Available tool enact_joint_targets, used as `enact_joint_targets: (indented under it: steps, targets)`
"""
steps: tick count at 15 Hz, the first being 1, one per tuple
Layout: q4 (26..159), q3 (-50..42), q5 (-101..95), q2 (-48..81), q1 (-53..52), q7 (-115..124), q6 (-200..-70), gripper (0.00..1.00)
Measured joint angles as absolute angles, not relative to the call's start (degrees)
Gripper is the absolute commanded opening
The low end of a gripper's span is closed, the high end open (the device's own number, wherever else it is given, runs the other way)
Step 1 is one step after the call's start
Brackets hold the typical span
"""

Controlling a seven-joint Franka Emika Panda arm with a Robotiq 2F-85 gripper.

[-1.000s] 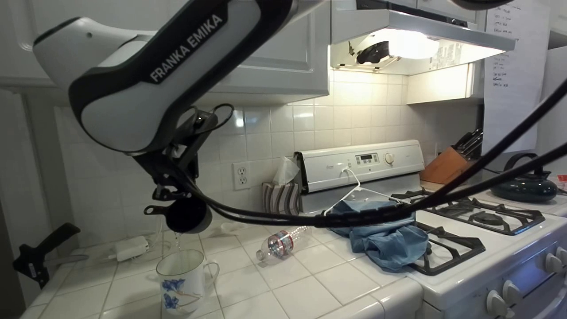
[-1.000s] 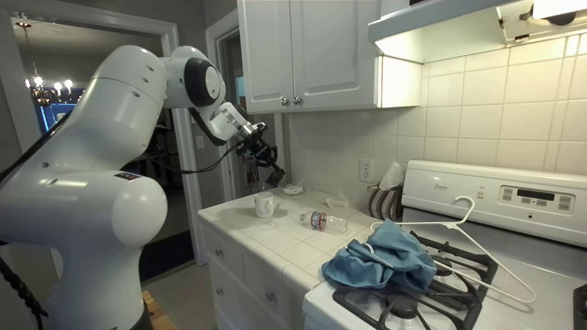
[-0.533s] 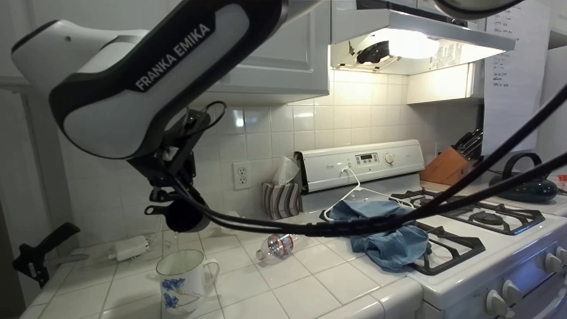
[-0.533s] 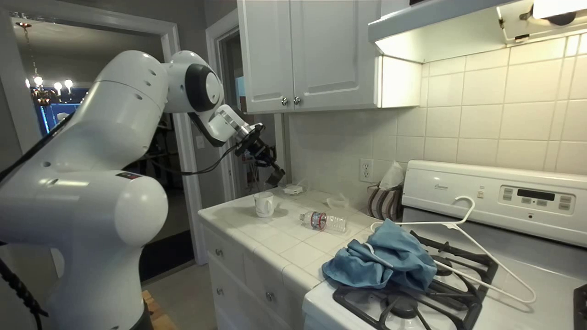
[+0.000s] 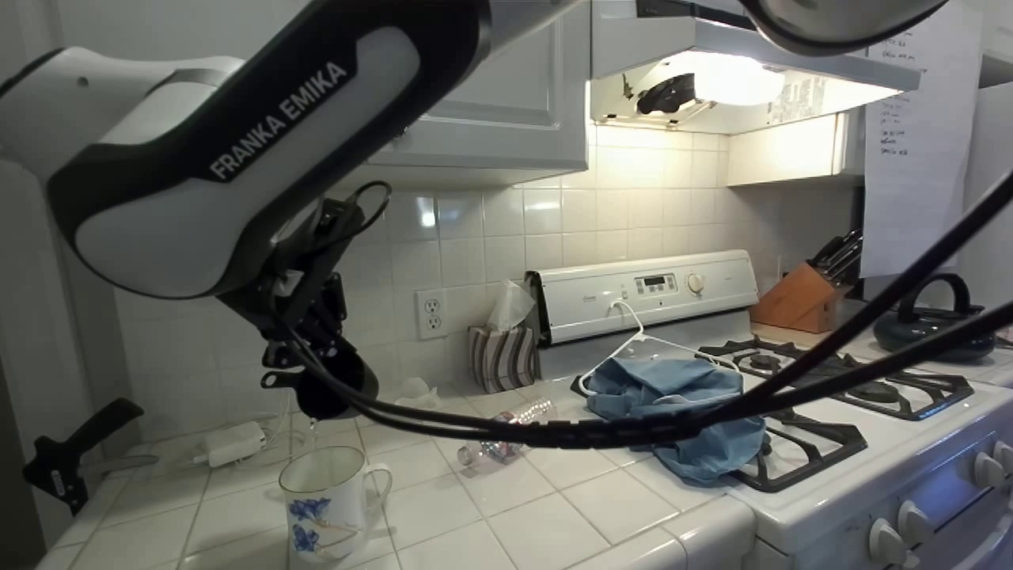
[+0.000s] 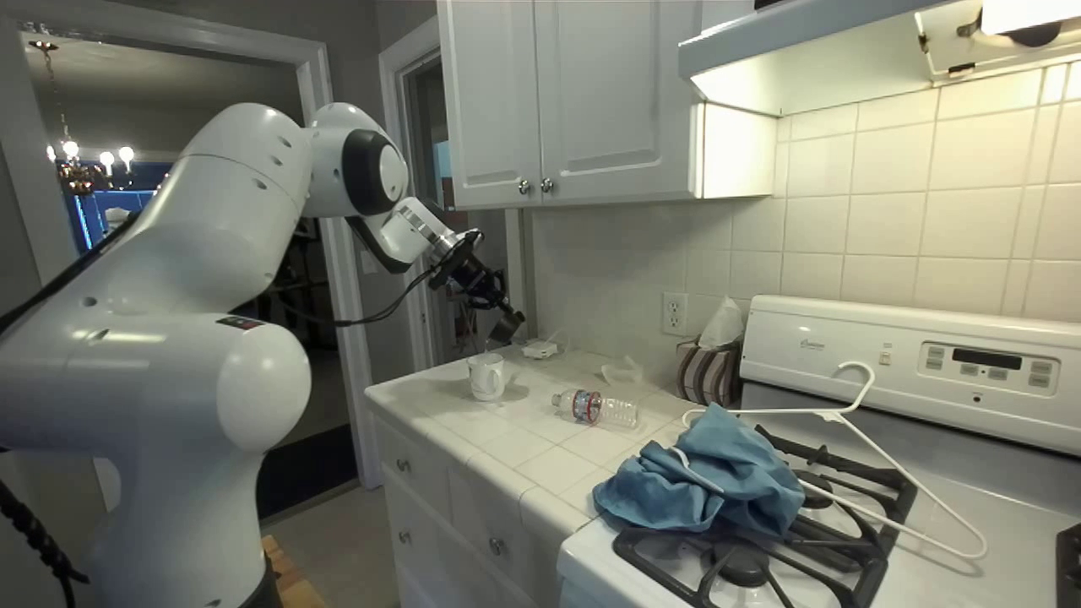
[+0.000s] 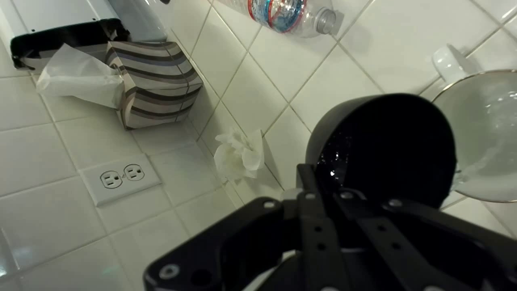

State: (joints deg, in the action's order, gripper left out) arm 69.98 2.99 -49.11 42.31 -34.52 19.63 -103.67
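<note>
Wrist view: my pincer (image 7: 328, 189) is clamped on a black cup (image 7: 398, 141), though I cannot tell which part it grips. The cup hangs tilted above a white mug (image 7: 470, 117), and clear liquid (image 7: 457, 180) runs from the cup's rim into it. In both exterior views the mug stands upright on the tiled surface (image 6: 473, 431), toward the end edge farthest from the stove (image 6: 971, 456). A plastic bottle (image 6: 595, 408) lies on its side between mug and stove. A striped tissue box (image 6: 708, 376) stands in the corner where the surface's back edge meets the stove.
</note>
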Motion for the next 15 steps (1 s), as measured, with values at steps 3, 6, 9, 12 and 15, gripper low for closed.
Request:
enact_joint_targets:
  steps: [3,6,9,12,15]
  targets:
    - [68.56,2.49,-50.14,43.24,-35.48,20.6,-101.52,0.01]
    - [67.52,1.7,-50.97,44.06,-36.55,21.29,-99.84,0.01]
    - [66.81,0.84,-50.99,44.68,-37.49,21.73,-98.5,0.01]
    - [66.53,0.37,-50.99,44.94,-38.11,22.37,-97.45,0.01]
    - [66.25,-0.2,-50.99,45.16,-38.88,22.72,-95.78,0.01]
